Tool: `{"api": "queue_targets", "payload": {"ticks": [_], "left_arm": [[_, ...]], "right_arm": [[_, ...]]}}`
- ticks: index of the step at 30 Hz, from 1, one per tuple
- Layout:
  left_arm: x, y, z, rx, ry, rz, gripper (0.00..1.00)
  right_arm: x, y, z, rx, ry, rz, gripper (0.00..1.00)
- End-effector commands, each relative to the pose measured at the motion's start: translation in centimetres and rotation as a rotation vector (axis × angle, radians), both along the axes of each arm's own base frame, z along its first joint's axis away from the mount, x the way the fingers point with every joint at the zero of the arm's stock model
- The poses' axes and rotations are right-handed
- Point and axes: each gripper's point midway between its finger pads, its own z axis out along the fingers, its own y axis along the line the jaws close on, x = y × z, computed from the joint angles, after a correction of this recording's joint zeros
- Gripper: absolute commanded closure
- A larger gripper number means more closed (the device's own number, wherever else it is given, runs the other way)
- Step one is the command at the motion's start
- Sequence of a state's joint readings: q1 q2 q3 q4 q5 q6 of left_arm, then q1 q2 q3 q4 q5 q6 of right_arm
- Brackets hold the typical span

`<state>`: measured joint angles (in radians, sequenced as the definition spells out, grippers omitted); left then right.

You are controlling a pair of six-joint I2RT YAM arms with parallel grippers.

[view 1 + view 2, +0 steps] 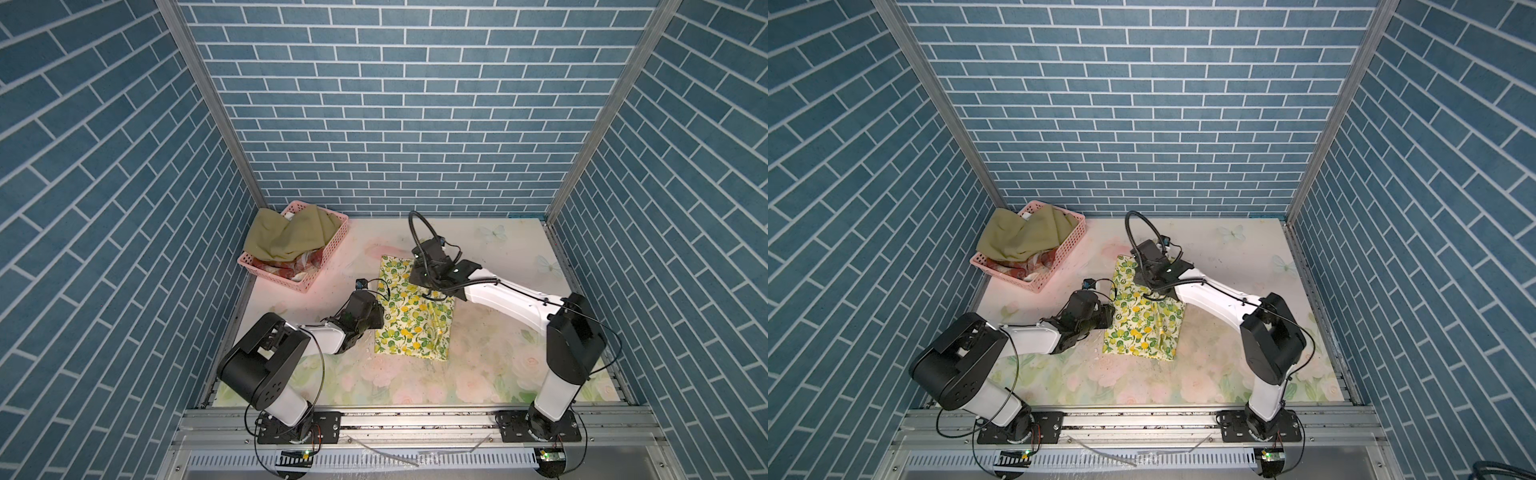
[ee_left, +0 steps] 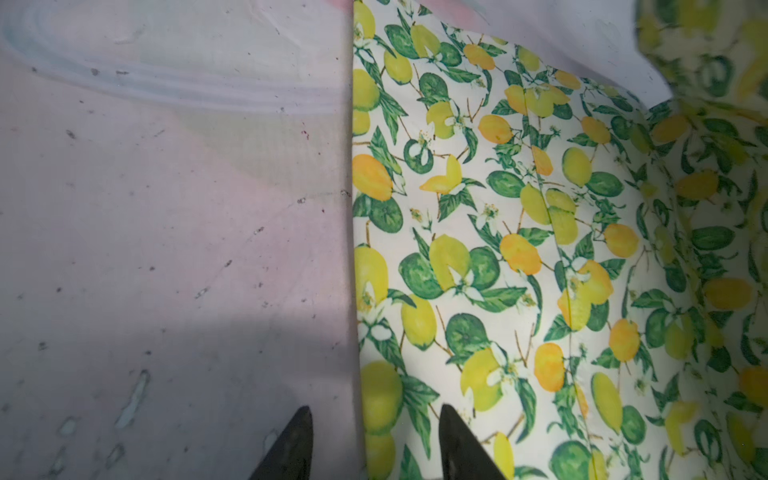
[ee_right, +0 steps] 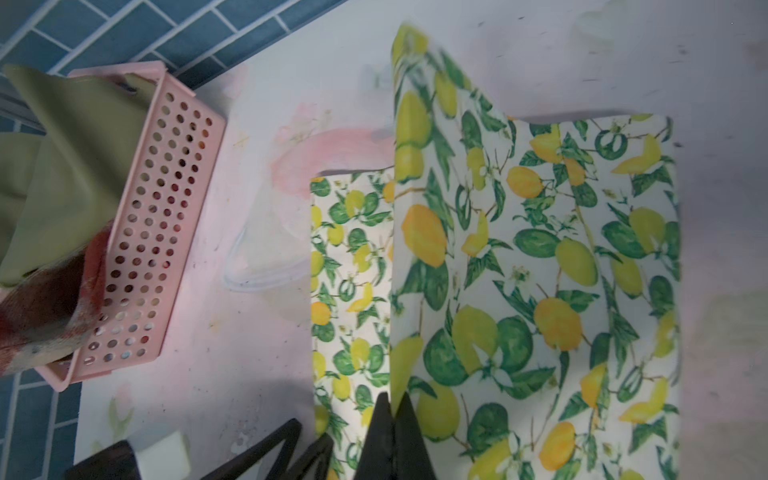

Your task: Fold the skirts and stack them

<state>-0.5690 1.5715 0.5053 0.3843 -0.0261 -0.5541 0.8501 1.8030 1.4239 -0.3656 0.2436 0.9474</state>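
Left tool (image 2: 376,440): spread, straddles the left long edge of the lemon skirt (image 2: 519,249), one finger over cloth, one over bare worktop (image 2: 166,249). Right tool (image 3: 392,419): pressed together, pinches a raised fold of the same skirt at its far right. Lies mid-worktop, long axis far to near (left arm nearer that edge, probably about to close on it). White cloth, yellow lemons, green leaves; mostly flat. Elsewhere: olive skirt (image 1: 286,237) and plaid skirt (image 1: 291,266), heaped in the pink basket (image 1: 328,257).
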Motion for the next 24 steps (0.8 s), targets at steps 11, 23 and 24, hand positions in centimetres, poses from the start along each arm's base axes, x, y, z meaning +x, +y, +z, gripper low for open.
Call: {"api": "queue_targets", "payload": {"ticks": [11,23,24], "left_arm": [[-6.8,2.8,-7.0,0.102,0.320,-0.019,0.51],[-8.6,-1.4,-7.4,0.118,0.359,-0.118,0.60],[-8.8,-2.1,-7.4,0.116,0.362,-0.131,0.60]], "right_arm": [[0.1,-4.9,1.3,0.058,-0.022,-0.109,0.39],[-1.9,-17.5,-1.6,0.079,0.060,-0.298,0.38],[-2.1,-18.5,-1.5,0.085,0.057,-0.311,0.38]]}}
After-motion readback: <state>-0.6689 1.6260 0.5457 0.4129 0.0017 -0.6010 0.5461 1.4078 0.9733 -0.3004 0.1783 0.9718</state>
